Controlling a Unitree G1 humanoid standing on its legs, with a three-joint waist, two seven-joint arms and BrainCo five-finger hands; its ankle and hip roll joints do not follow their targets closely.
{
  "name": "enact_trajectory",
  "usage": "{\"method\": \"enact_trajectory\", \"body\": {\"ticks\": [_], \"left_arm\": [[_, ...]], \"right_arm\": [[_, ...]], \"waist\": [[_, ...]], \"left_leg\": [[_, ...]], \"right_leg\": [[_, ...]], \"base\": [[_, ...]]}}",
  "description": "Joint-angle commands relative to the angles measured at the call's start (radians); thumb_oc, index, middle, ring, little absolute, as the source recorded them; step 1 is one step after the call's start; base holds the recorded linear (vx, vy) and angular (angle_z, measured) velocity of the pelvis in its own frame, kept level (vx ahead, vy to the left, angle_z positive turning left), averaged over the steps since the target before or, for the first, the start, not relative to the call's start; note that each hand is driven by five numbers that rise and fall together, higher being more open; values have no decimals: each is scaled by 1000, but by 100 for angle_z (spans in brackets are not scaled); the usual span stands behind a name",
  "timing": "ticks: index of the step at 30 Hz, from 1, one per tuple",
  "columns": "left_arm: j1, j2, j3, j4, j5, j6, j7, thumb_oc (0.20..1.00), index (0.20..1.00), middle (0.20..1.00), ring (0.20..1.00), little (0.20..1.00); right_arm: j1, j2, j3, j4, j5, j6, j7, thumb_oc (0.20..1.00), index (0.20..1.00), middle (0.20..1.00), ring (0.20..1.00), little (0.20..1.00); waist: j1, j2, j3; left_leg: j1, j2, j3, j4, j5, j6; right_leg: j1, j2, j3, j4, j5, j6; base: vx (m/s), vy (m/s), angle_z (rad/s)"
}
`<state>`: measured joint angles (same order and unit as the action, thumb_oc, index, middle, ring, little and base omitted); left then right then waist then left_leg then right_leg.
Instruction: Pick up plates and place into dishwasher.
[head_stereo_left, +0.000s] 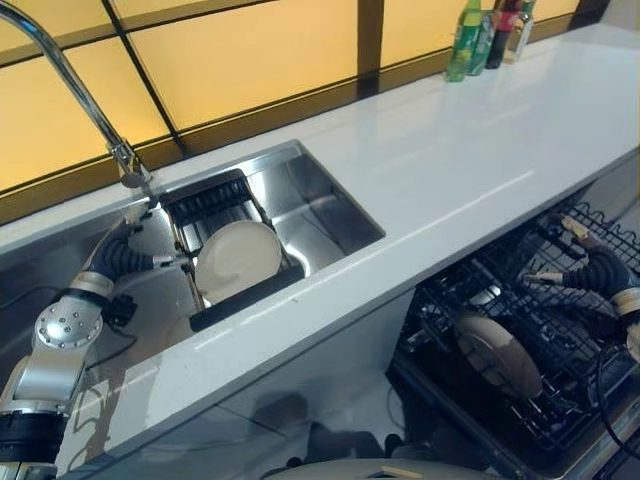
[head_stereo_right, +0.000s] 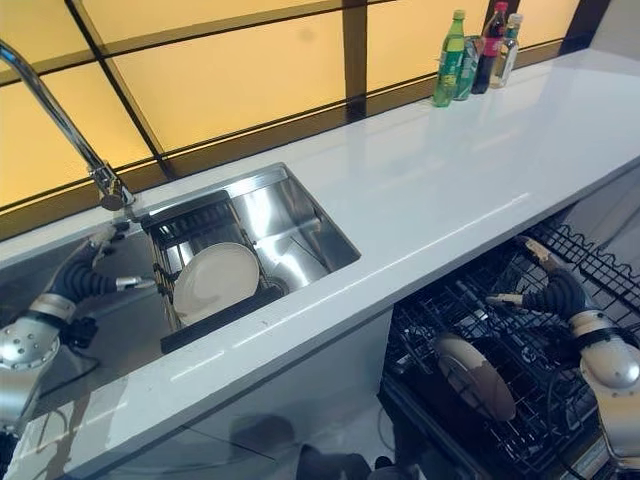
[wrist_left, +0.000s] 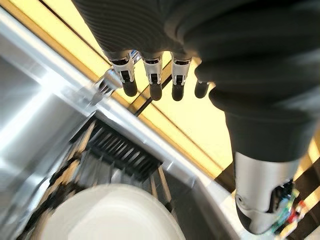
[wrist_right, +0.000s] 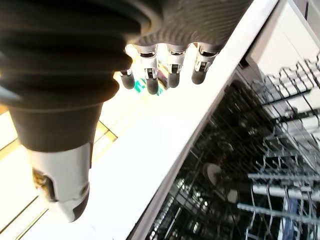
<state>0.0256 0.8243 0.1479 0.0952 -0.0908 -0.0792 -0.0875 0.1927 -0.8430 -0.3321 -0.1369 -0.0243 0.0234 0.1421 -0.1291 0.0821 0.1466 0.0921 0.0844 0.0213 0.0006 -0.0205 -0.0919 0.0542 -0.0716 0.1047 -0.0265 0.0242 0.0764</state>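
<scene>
A cream plate (head_stereo_left: 238, 260) lies face up in a black rack (head_stereo_left: 215, 200) inside the steel sink (head_stereo_left: 335, 215). My left hand (head_stereo_left: 135, 260) hovers just to the plate's left, open, its fingers (wrist_left: 150, 75) straight and holding nothing; the plate (wrist_left: 110, 215) lies below them. A second plate (head_stereo_left: 500, 355) stands in the pulled-out black wire dishwasher rack (head_stereo_left: 455, 300) under the counter. My right hand (head_stereo_left: 590, 270) hangs open over that rack, to the right of the plate and apart from it, its fingers (wrist_right: 170, 65) spread and empty.
A curved faucet (head_stereo_left: 70, 80) rises at the sink's back left. The white counter (head_stereo_left: 480, 150) runs to the right, with several bottles (head_stereo_left: 485, 35) at its far end by the amber window. The rack's wire tines (wrist_right: 280, 175) stand under my right hand.
</scene>
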Motion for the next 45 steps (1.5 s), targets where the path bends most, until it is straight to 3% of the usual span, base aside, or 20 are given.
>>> {"method": "enact_trajectory", "body": {"ticks": [1, 3, 9, 15, 22, 32, 33, 38, 41, 45], "left_arm": [[-40, 32, 80, 2, 34, -29, 46, 1000, 1000, 1000, 1000, 1000], [-73, 19, 57, 18, 68, -31, 101, 1000, 1000, 1000, 1000, 1000], [-123, 22, 38, 46, 92, -30, 207, 1000, 1000, 1000, 1000, 1000], [-168, 43, 31, 47, 33, -39, 254, 1000, 1000, 1000, 1000, 1000], [-269, 70, -22, 108, 53, -46, 328, 1000, 1000, 1000, 1000, 1000], [-355, 99, -84, 129, 56, -39, 285, 1000, 1000, 1000, 1000, 1000], [-386, 121, -133, 163, 63, 3, 231, 1000, 1000, 1000, 1000, 1000], [-435, 169, -188, 262, 129, 70, 203, 1000, 1000, 1000, 1000, 1000], [-462, 193, -216, 296, 190, 101, 211, 1000, 1000, 1000, 1000, 1000], [-501, 218, -232, 353, 208, 94, 266, 1000, 1000, 1000, 1000, 1000]], "right_arm": [[-48, -61, -35, -54, 54, -71, -45, 1000, 1000, 1000, 1000, 1000], [-51, -56, -40, -55, 72, -112, -75, 1000, 1000, 1000, 1000, 1000], [-58, -52, -38, -68, 104, -154, -103, 1000, 1000, 1000, 1000, 1000], [-103, -50, 3, -68, 93, -164, -137, 1000, 1000, 1000, 1000, 1000], [-194, -65, 75, -47, 86, -154, -181, 1000, 1000, 1000, 1000, 1000], [-272, -60, 133, -44, 72, -130, -225, 1000, 1000, 1000, 1000, 1000], [-316, -61, 165, -46, 61, -110, -242, 1000, 1000, 1000, 1000, 1000], [-353, -83, 189, -34, 63, -107, -263, 1000, 1000, 1000, 1000, 1000], [-368, -98, 188, -28, 67, -108, -260, 1000, 1000, 1000, 1000, 1000], [-373, -118, 189, -20, 66, -107, -264, 1000, 1000, 1000, 1000, 1000]], "waist": [[15, -65, -27], [-4, -53, -20], [-35, -36, 10], [-49, -38, 76], [-51, -41, 145], [-41, -48, 194], [-40, -45, 223], [-39, -48, 236], [-40, -49, 237], [-43, -54, 237]], "left_leg": [[-81, -20, -83, 64, 27, 16], [-78, -24, -67, 44, 31, 12], [-92, -68, -29, 46, 6, 33], [-123, -109, 3, 53, -11, 58], [-191, -127, 26, 102, -22, 70], [-273, -131, 24, 148, -25, 77], [-292, -132, 20, 153, -25, 79], [-310, -132, 25, 152, -15, 77], [-312, -132, 26, 151, -15, 75], [-314, -130, 30, 152, -16, 73]], "right_leg": [[-43, 38, 29, 92, -48, -14], [-64, 22, 25, 101, -47, -4], [-129, -10, 63, 132, -35, 30], [-194, -38, 110, 140, 0, 70], [-268, -56, 132, 160, 33, 87], [-332, -62, 131, 177, 51, 87], [-346, -64, 125, 177, 54, 84], [-358, -68, 117, 165, 67, 81], [-358, -70, 115, 161, 68, 79], [-358, -73, 114, 155, 70, 77]], "base": [[31, 260, -28], [51, 319, -14], [40, 283, -8], [-30, 194, -21], [-53, 105, -14], [-52, 14, 2], [-80, 25, 0], [-14, 21, 1], [7, 25, 0], [4, 26, 0]]}}
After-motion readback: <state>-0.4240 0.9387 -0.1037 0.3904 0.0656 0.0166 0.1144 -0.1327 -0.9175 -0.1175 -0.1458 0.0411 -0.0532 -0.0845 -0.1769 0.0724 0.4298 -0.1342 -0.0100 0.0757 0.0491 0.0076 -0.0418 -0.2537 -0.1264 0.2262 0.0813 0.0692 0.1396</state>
